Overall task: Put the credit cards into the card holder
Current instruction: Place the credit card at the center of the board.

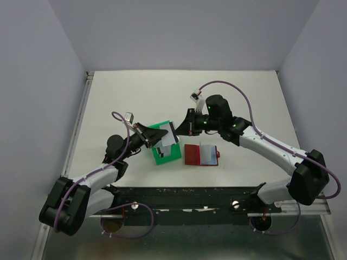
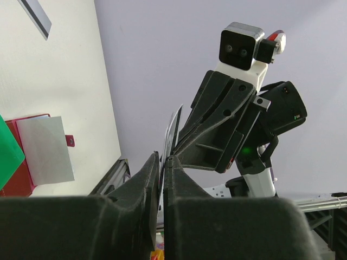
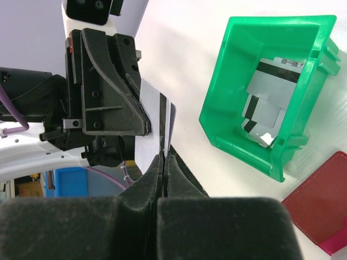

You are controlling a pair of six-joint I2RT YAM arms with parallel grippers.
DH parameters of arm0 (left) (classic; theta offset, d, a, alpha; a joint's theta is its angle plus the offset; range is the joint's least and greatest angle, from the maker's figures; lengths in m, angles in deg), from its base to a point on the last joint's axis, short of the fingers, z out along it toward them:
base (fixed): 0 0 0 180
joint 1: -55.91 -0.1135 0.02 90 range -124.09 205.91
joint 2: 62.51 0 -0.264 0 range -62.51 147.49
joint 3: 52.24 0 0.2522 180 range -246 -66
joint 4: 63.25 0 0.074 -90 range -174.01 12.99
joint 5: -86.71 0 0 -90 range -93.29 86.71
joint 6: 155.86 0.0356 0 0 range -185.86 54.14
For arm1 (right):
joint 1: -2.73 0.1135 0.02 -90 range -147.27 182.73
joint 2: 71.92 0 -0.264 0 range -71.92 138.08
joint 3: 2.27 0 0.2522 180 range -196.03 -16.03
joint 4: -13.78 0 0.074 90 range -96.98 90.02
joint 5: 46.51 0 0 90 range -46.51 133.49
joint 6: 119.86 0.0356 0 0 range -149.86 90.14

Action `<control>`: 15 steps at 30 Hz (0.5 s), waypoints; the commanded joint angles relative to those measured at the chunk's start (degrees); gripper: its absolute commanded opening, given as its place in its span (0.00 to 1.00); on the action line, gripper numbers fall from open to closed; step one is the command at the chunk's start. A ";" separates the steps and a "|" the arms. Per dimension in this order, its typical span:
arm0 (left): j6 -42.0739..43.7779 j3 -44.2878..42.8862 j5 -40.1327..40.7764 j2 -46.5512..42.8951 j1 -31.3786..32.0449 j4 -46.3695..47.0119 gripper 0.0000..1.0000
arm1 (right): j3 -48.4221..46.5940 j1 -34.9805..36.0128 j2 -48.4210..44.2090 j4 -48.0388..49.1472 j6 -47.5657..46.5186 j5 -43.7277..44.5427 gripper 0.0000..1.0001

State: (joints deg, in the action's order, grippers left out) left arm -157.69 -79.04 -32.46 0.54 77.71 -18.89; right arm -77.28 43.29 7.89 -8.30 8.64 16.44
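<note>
A credit card (image 1: 171, 135) hangs upright above the green tray (image 1: 162, 157), pinched from both sides. My left gripper (image 1: 160, 135) is shut on its left edge, the card (image 2: 173, 129) sticking up out of the narrow slit between the jaws. My right gripper (image 3: 165, 157) is shut on the opposite edge of the same card (image 3: 153, 116), whose dark stripe shows just above my fingertips. The card holder (image 1: 192, 154) lies open on the table right of the tray, with its pale sleeve pages showing. More credit cards (image 3: 265, 103) lie inside the tray.
The green tray (image 3: 227, 97) stands directly under the two grippers. The open red holder (image 3: 320, 211) is just beside it. White table (image 1: 146, 97) stretches behind, with grey walls all round and the dark rail (image 1: 184, 197) at the near edge.
</note>
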 commanded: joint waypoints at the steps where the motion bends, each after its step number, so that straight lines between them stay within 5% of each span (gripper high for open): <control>1: -0.89 0.38 0.69 -0.91 -0.01 2.87 0.07 | 0.08 0.14 -0.97 -2.76 -1.32 3.76 0.01; 3: -0.89 0.47 0.69 -0.73 -0.01 2.95 0.00 | 0.08 0.14 -0.80 -2.76 -1.32 3.67 0.01; 8: -0.89 0.56 0.87 -1.00 -0.09 2.78 0.00 | 0.08 0.14 -0.71 -2.67 -1.15 3.41 0.05; 15: -0.89 0.82 0.96 -0.91 -0.01 2.78 0.00 | 0.26 0.14 -0.71 -2.06 -0.53 2.00 0.24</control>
State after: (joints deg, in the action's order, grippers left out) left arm -157.80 -78.95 -32.44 0.38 77.71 -18.78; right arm -77.26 43.29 7.89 -9.22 8.62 16.92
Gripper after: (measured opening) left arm 0.027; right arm 0.223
